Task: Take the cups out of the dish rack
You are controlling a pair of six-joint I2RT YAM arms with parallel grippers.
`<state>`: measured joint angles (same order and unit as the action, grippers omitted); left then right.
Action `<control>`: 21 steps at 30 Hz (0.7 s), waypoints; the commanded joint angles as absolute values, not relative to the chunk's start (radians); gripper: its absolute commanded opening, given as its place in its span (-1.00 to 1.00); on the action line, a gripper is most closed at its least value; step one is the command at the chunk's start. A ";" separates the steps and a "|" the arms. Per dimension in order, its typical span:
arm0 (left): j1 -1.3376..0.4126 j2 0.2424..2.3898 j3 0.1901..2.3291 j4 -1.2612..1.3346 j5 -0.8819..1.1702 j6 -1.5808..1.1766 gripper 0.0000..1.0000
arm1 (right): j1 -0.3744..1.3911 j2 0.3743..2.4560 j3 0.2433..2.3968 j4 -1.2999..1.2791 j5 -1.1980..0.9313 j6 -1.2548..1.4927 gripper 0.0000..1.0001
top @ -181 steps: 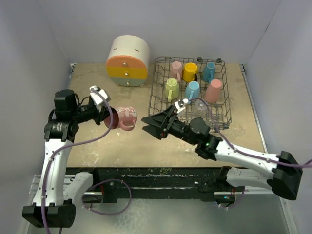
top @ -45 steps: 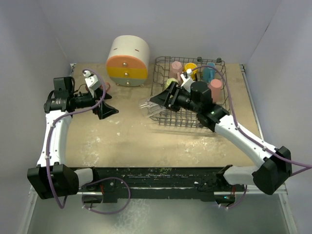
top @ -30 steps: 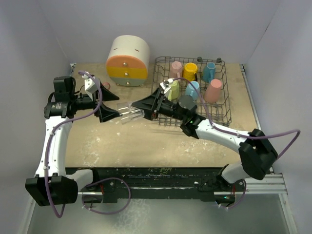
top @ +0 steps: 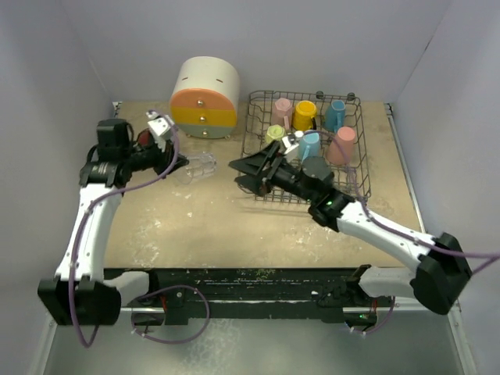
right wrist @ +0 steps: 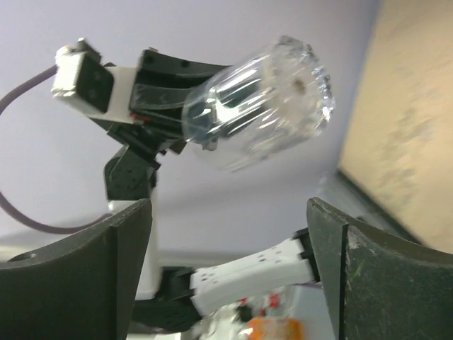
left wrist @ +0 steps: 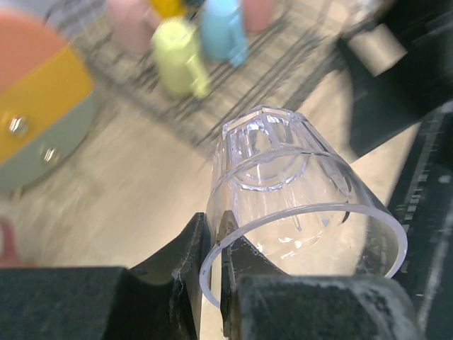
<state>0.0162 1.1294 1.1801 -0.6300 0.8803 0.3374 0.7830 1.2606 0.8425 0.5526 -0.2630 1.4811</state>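
Observation:
My left gripper (top: 181, 164) is shut on the rim of a clear glass tumbler (top: 198, 168) and holds it on its side above the table. In the left wrist view the jaws pinch the rim of the glass (left wrist: 297, 177), one finger inside and one outside. My right gripper (top: 242, 173) is open and empty, just right of the glass, which also shows in the right wrist view (right wrist: 262, 106). The dish rack (top: 258, 148) holds pink (top: 282, 109), yellow (top: 304, 115), light blue (top: 336, 113), pale green (top: 275, 134), blue (top: 309, 143) and salmon (top: 341, 145) cups.
A round cream cabinet (top: 205, 98) with coloured drawers stands at the back, left of the rack. The right arm stretches over the rack's front edge. Grey walls close in the table on three sides. A pink shape (left wrist: 4, 244) sits at the left wrist view's edge.
The glass has passed from my right gripper to my left. The left gripper has carried it towards the back. The right gripper has opened and drawn back towards the rack.

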 commanded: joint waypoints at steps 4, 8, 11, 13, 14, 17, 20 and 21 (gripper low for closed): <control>-0.066 1.363 1.209 -0.601 0.397 0.420 -1.00 | 0.701 1.054 0.948 -0.042 -0.039 1.146 1.00; -0.097 1.493 1.274 -0.585 0.289 0.455 -1.00 | 0.694 1.006 0.998 -0.225 0.046 1.075 1.00; -0.113 1.615 1.358 -0.614 0.239 0.460 -1.00 | 0.689 0.978 1.031 -0.288 0.078 1.048 1.00; -0.126 1.662 1.388 -0.609 0.211 0.465 -1.00 | 0.686 0.965 1.030 -0.316 0.082 1.036 1.00; -0.135 1.681 1.397 -0.601 0.189 0.473 -1.00 | 0.686 0.960 1.028 -0.330 0.086 1.031 1.00; -0.163 1.744 1.425 -0.591 0.101 0.498 -1.00 | 0.685 0.938 1.022 -0.372 0.104 1.024 1.00; -0.172 1.821 1.485 -0.636 0.047 0.513 -1.00 | 0.684 0.914 1.014 -0.395 0.115 1.022 1.00; -0.173 1.841 1.512 -0.652 0.040 0.516 -1.00 | 0.685 0.907 1.015 -0.401 0.119 1.022 1.00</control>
